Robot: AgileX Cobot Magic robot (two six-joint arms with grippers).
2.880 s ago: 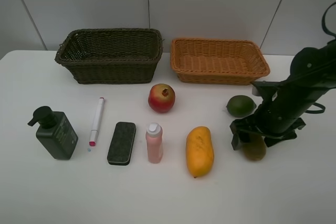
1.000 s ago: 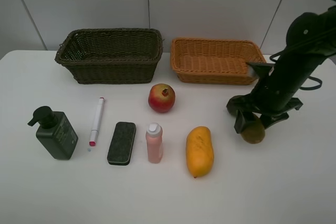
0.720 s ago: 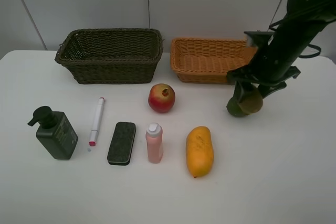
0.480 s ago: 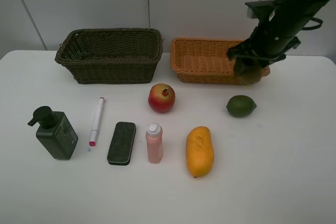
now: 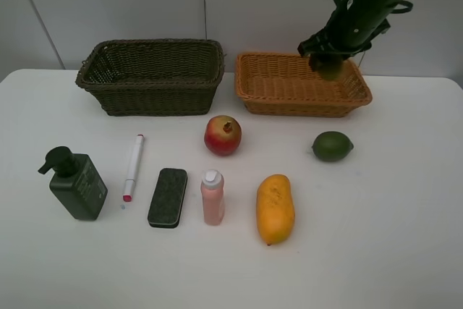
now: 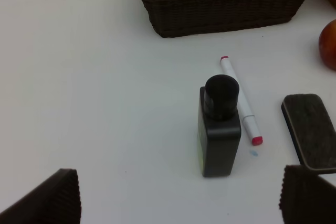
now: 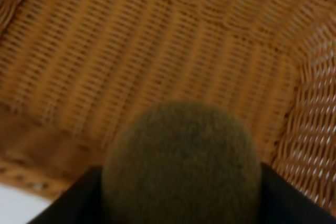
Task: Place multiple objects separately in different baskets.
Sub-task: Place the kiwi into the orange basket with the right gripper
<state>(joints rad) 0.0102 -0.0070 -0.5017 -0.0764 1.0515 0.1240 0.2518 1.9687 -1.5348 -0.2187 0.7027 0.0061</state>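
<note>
- Tabletop point(image 5: 376, 251): white, carries all items; two baskets at rear, side by side, not touching.
- Dark basket point(image 5: 150, 99): rear, view-left; the deeper one. Seen empty from high cam.
- Orange basket point(image 5: 282, 105): rear, view-right; the shallower one.
- R pincer point(image 5: 327, 56): raised over orange basket toward its view-right end, clenched on kiwi point(image 7: 181, 166). Wrist cam shows the fruit btwn the dark fingers w/ basket weave below it.
- L pincer point(image 6: 178, 203): released, jaws wide apart, above tabletop just short of pump bottle point(image 5: 78, 186). Seen in wrist cam only.
- Pump bottle: dark green, upright, front row, far view-left.
- Mango point(image 5: 275, 209): lying lengthwise, front row, view-right end.
- Pomegranate point(image 5: 223, 135): on tabletop in front of gap btwn baskets.
- Eraser point(image 5: 168, 197): flat, btwn marker point(image 5: 133, 167) and pink bottle point(image 5: 213, 197).
- Marker: lying flat, pink tip toward front edge, near pump bottle, apart.
- Pink bottle: upright, white cap on top, just beside eraser.
- Lime point(image 5: 332, 146): on tabletop in front of orange basket, well apart from mango.
- Kiwi: airborne in grip, not touching basket.
</note>
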